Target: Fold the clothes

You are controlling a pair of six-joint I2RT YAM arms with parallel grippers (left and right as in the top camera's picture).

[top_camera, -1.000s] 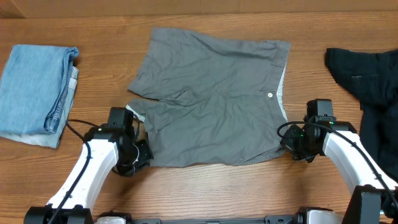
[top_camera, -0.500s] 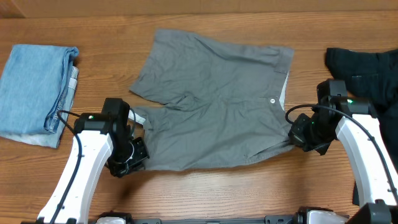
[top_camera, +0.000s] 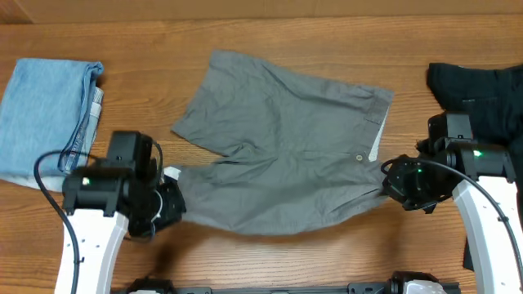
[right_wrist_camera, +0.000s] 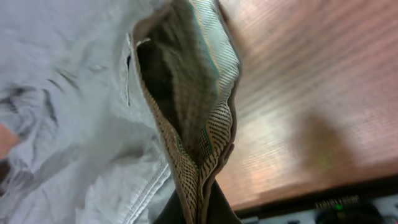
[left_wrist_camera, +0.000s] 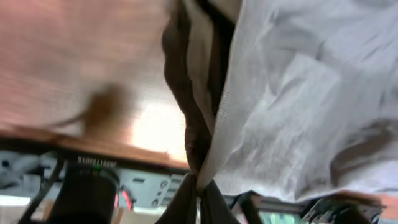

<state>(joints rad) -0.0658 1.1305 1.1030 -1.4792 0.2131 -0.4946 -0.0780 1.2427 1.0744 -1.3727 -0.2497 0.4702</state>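
Your left gripper [left_wrist_camera: 198,190] is pinched shut on the leg hem of the grey shorts [top_camera: 286,155], at their lower left corner. Your right gripper [right_wrist_camera: 200,186] is clamped on their waistband [right_wrist_camera: 214,68], whose inner face is pale and mesh-like. The shorts' near edge is lifted off the wooden table [top_camera: 270,33], with only their far part still lying on it. Left of the shorts sits a folded light-blue garment [top_camera: 45,110]. Right of them a crumpled black garment [top_camera: 482,98] lies close behind your right arm.
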